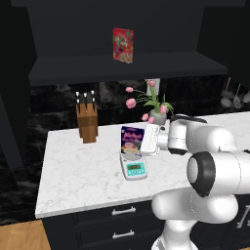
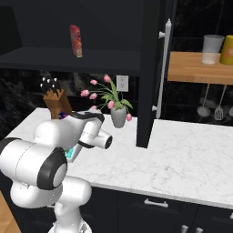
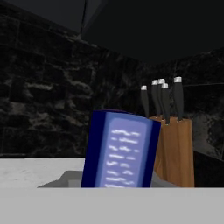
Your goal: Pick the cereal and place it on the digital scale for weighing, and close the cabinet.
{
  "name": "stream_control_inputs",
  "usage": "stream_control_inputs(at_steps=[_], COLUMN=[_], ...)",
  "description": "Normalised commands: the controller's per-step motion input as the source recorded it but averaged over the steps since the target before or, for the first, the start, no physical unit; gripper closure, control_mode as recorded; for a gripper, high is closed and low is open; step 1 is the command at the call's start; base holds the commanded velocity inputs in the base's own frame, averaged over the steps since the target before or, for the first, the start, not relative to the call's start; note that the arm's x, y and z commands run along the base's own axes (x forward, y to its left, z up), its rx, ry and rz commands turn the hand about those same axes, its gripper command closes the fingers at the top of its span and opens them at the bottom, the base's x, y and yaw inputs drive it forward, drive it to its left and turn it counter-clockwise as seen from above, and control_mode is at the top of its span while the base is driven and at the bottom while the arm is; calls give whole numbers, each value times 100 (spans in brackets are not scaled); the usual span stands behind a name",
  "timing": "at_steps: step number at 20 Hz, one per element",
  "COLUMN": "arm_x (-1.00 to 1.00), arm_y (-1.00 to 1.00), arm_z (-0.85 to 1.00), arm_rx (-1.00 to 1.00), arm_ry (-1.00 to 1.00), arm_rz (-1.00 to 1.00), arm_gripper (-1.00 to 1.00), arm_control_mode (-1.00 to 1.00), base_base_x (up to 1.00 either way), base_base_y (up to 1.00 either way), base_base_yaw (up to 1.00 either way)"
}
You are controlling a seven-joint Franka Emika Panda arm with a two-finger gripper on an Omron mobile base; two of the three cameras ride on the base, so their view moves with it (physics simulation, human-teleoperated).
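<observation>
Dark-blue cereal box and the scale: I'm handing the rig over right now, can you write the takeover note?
Gripper: at the right side of the upright dark-blue cardboard cereal box; whether the jaws are open or shut cannot be told.
Cereal box: stands on the small flat light-grey digital scale with teal display, on the white marble counter, in front of the wooden knife block.
Large black wall cabinet: door with long silver bar handle stands open; a red cereal box sits on its shelf.
Done: cereal looks placed.
Left: confirm release, back off, close the cabinet.
</observation>
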Motion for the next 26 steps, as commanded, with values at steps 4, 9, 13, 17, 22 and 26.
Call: stream_control_inputs(at_steps=[4, 9, 13, 17, 22, 26], arm_x=[-1, -5, -1, -1, -8, -24], arm_y=[0, 0, -1, -4, -37, -58], arm_z=[0, 0, 0, 0, 0, 8], arm_rx=[0, 0, 0, 0, 5, 11], arm_ry=[0, 0, 0, -1, -3, -11], arm_rz=[0, 0, 0, 0, -1, -3], arm_gripper=[-100, -100, -100, -100, -100, -100], arm_control_mode=[-100, -100, -100, -100, -100, -100], base_base_x=[0, 0, 0, 0, 0, 0], base_base_y=[0, 0, 0, 0, 0, 0], base_base_yaw=[0, 0, 0, 0, 0, 0])
